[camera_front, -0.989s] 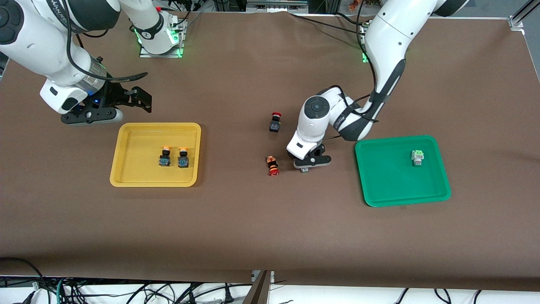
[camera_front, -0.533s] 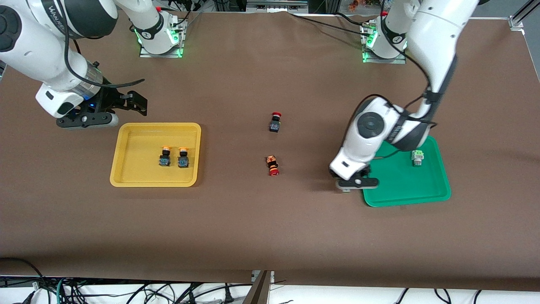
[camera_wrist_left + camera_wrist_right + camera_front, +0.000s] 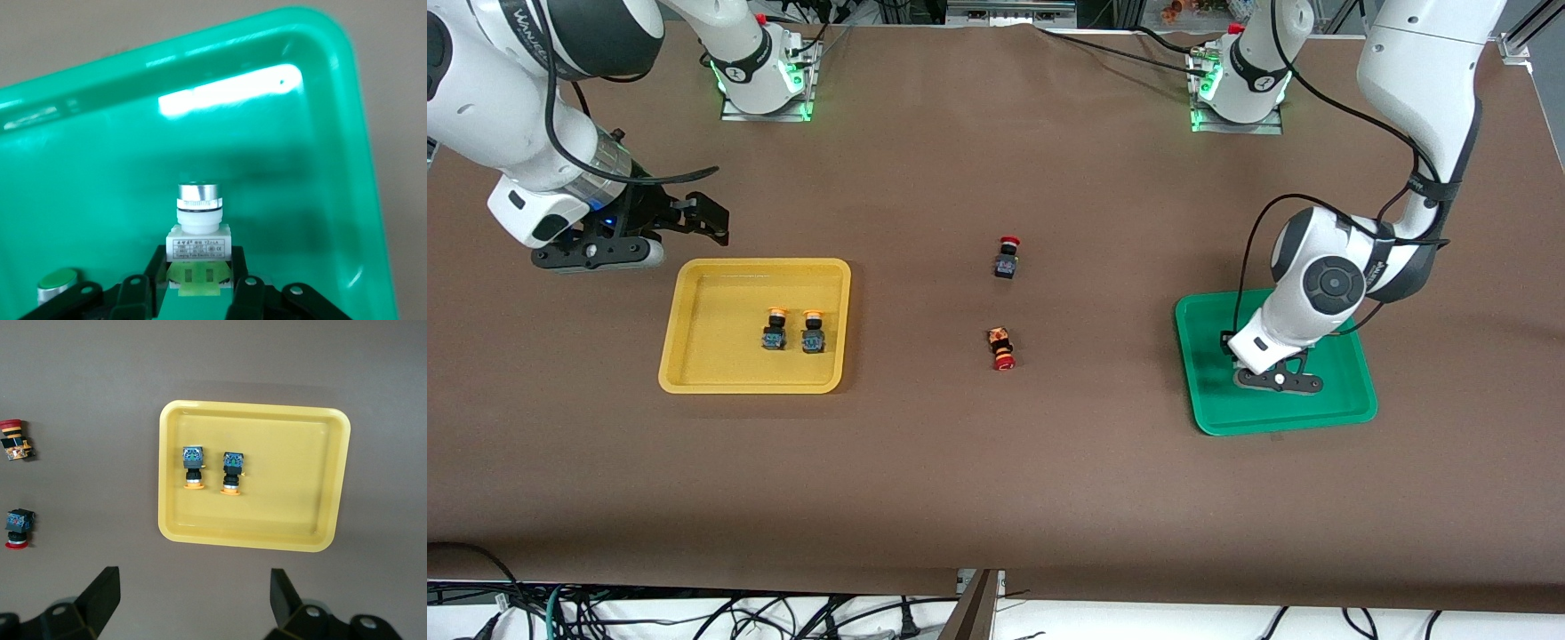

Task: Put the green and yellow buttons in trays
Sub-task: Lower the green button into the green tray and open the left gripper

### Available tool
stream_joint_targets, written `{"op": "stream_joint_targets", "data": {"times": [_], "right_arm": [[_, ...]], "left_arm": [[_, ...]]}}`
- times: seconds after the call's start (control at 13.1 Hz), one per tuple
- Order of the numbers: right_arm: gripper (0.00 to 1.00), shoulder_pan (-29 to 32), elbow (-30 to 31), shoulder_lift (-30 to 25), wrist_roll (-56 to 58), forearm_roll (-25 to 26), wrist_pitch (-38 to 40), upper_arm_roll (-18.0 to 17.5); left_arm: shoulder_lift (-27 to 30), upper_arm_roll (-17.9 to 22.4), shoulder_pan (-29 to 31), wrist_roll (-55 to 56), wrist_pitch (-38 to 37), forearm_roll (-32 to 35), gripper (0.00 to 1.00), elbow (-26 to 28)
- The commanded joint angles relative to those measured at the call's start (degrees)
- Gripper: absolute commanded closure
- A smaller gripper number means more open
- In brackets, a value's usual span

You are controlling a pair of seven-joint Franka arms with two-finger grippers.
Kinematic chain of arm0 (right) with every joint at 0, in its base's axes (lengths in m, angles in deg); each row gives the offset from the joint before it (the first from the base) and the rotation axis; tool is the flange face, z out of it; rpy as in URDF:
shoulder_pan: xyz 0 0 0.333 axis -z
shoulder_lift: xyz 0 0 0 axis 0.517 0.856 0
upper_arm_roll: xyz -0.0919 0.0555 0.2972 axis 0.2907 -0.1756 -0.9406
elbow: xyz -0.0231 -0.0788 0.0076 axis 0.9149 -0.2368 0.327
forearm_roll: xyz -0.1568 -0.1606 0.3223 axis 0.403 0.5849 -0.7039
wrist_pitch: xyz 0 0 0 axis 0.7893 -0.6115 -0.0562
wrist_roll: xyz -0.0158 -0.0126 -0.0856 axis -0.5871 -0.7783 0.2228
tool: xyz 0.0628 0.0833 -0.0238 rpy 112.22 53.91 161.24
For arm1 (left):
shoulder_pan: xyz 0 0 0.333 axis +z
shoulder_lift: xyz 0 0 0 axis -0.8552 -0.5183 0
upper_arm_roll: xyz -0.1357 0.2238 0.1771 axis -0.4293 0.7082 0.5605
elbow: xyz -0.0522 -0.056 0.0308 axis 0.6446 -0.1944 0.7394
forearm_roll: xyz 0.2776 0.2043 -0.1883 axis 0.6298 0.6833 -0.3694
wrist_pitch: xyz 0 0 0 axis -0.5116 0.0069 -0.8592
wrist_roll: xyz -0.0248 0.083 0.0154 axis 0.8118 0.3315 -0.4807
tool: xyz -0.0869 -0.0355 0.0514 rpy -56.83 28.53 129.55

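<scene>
From the front, the left tool [image 3: 1276, 380] and its wrist hide both green buttons; the left wrist view shows it clamped on one green button [image 3: 198, 240] over the green tray [image 3: 1209, 356], the other green button [image 3: 57, 280] cut off at the frame edge. The held button's white label carries print too small to read. The right tool [image 3: 703, 218] waits, fingers spread, over bare brown counter [image 3: 960, 480] near the yellow tray [image 3: 694, 373], toward the right arm's end. Two yellow buttons [image 3: 791, 331] lie side by side in it. Two red-capped switches [image 3: 1005, 302] lie mid-counter. Cables hang below the counter's near edge.
</scene>
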Motion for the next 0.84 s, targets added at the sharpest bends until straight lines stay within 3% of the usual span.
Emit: {"op": "stream_joint_targets", "data": {"times": [0.0,0.08,0.15,0.23,0.38,0.61,0.76], "right_arm": [[0.01,1.0,-2.5,0.3,0.3,0.5,1.4,-1.3],[0.01,1.0,-3.3,0.5,0.5,0.6,1.4,-1.3],[0.01,1.1,-3.9,1.1,0.6,0.6,1.4,-1.3],[0.01,1.2,-4.1,1.3,0.7,0.6,1.4,-1.3],[0.01,1.3,-4.2,1.5,0.6,0.7,1.5,-1.1],[0.01,1.6,-4.2,1.7,0.5,0.7,1.4,-1.1],[0.01,1.6,-4.2,2.4,0.4,0.7,1.4,-1.1]], "left_arm": [[1.5,1.1,0.3,-4.0,0.4,-4.5,0.97,3.7],[1.6,1.1,0.3,-3.4,0.1,-5.3,0.78,4.0],[1.7,1.1,0.3,-2.8,-0.2,-5.4,0.32,3.7],[2.3,1.1,0.3,-2.0,-1.2,-7.2,0.0,3.0],[4.5,0.9,-0.2,-1.7,-8.2,-12.4,0.0,-2.3],[8.2,0.6,-0.3,-1.7,-18.3,-12.5,0.0,-11.8],[12.9,0.6,-0.2,-1.7,-20.0,-12.6,0.0,-15.0]]}}
